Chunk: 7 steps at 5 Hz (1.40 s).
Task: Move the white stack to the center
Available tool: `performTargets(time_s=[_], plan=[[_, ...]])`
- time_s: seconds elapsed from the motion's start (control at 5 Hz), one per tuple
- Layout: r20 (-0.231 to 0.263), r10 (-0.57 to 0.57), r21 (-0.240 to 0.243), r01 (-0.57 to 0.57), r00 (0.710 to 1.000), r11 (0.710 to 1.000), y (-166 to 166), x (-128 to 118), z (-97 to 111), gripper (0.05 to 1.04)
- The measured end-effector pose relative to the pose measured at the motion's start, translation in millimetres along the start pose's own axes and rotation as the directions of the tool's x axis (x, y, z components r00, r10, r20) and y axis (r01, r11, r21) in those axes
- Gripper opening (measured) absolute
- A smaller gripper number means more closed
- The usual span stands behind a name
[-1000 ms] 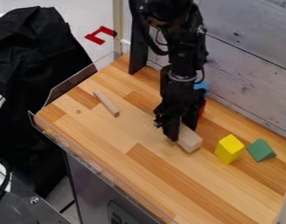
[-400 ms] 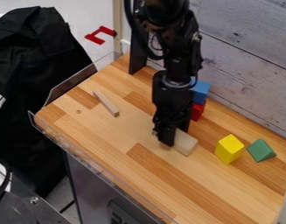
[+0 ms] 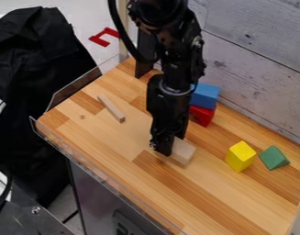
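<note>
Clock directions refer to the camera view, with 12 o'clock at its top edge. The arm (image 3: 170, 64) enters from 12 o'clock. The gripper (image 3: 169, 146) hangs down near the middle of the wooden table (image 3: 213, 193) and is closed on the pale block (image 3: 183, 152), gripping its upper-left end. The free end of the pale block extends toward 4 o'clock from the gripper. The pale block is low at the table surface, near the table's center.

Component positions, taken from the pale block:
- Blue block (image 3: 205, 96): 1 o'clock, on top of the red block (image 3: 202, 115), near the plank wall (image 3: 256, 69).
- Yellow block (image 3: 240, 156): 3 o'clock, on the table.
- Green block (image 3: 274, 158): 3 o'clock, just beside the yellow block and beyond it.
- Wooden stick (image 3: 111, 109): between 10 and 11 o'clock, flat on the table.
- Red piece (image 3: 105, 36): 11 o'clock, beyond the table edge.
- Black cloth (image 3: 38, 59): 10 o'clock, beyond the clear panel (image 3: 75, 87) at the table edge.
</note>
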<state>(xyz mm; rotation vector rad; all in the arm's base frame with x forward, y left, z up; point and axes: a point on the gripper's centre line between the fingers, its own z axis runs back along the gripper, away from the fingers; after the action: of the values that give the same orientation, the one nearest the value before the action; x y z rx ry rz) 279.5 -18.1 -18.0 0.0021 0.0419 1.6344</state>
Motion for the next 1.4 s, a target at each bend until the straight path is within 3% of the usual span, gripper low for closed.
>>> performTargets(time_s=[0.6,0.8,1.0,1.2,1.4], plan=[[-0.012,-0.041,-0.004,0.041,0.999,0.999,-2,-3,-1,0.537],[-0.021,-0.049,-0.01,0.049,0.999,0.999,-3,-4,-3,0.587],[-0.046,-0.039,-0.008,0.039,0.998,0.999,-1,-4,-4,0.883],[-0.007,-0.083,-0.047,0.083,0.997,0.995,-1,-2,12,1.011],[0.064,-0.133,-0.165,0.142,0.989,0.976,1,-4,58,1.004]])
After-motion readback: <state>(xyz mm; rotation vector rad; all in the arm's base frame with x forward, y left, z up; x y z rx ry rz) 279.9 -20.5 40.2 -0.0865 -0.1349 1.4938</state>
